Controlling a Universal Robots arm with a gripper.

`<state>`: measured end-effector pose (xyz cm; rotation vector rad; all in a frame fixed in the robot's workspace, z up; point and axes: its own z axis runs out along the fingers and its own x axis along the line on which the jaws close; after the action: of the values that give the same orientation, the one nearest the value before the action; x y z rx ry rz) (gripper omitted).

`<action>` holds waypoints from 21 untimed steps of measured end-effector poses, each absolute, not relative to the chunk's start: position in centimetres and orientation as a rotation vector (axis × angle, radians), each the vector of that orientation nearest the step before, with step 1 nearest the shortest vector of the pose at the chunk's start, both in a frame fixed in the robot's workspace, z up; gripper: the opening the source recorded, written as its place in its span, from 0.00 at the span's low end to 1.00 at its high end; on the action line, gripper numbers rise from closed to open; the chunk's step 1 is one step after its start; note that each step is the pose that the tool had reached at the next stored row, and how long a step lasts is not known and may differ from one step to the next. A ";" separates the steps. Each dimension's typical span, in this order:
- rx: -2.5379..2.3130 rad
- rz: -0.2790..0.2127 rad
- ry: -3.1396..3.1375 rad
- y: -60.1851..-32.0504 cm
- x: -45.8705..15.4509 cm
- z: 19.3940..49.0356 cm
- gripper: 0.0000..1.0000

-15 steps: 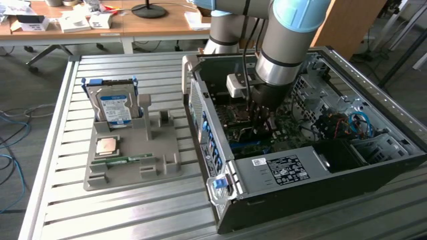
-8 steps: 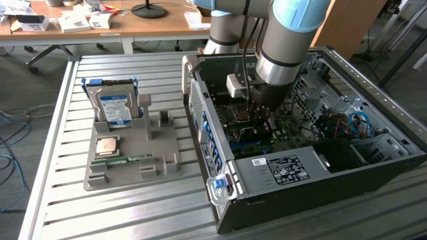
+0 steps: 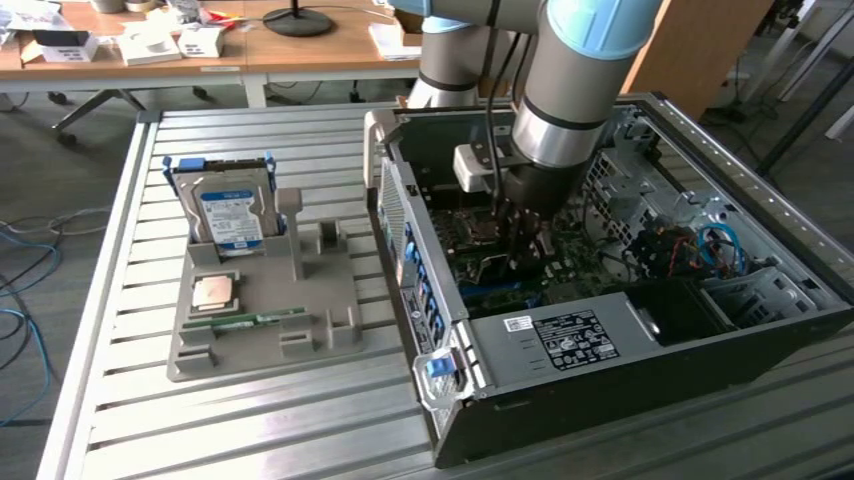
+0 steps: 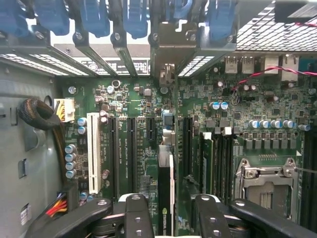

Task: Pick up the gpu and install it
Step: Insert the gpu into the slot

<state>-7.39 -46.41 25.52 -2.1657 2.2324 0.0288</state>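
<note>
**A:** Where's the tool?

**B:** The tool is down inside the open case, hanging off the arm just over the motherboard. The case lies on its side on the slatted table.

**A:** Jaw state?

**B:** Spread moderately and gripping nothing. In the wrist view the tool has one finger on each side of the card. There's a clear gap between the card and one finger. The other finger sits just beside the card, and I can't tell if it touches.

**A:** And the gpu?

**B:** The gpu is directly under the tool, between the fingers. It's seen edge-on, standing upright in a motherboard slot. It runs from the fingertips out to the rear slot openings, where the blue latches are. I can't tell if it's fully seated.

**A:** What's next to it?

**B:** Beyond one finger, empty black slots, then a white slot. Beyond the other finger, memory modules, then the CPU socket.

**A:** Anything outside the case?

**B:** A grey fixture tray, well apart from the tool, on the exterior view's left of it. It holds a hard drive standing upright, a CPU chip lying flat and a memory stick.
</note>
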 end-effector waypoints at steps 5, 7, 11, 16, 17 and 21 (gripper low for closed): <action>-2.166 0.029 2.232 -46.4 -7.4 27.0 0.40; -2.166 0.029 2.232 -46.4 -7.4 27.7 0.40; -2.166 0.029 2.232 -46.4 -7.4 29.2 0.40; -2.166 0.029 2.232 -46.4 -7.4 30.9 0.40; -2.166 0.029 2.232 -46.4 -7.4 31.1 0.40; -2.166 0.029 2.232 -46.4 -7.4 32.1 0.40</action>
<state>-7.39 -46.41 32.11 -2.1655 2.2324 0.0289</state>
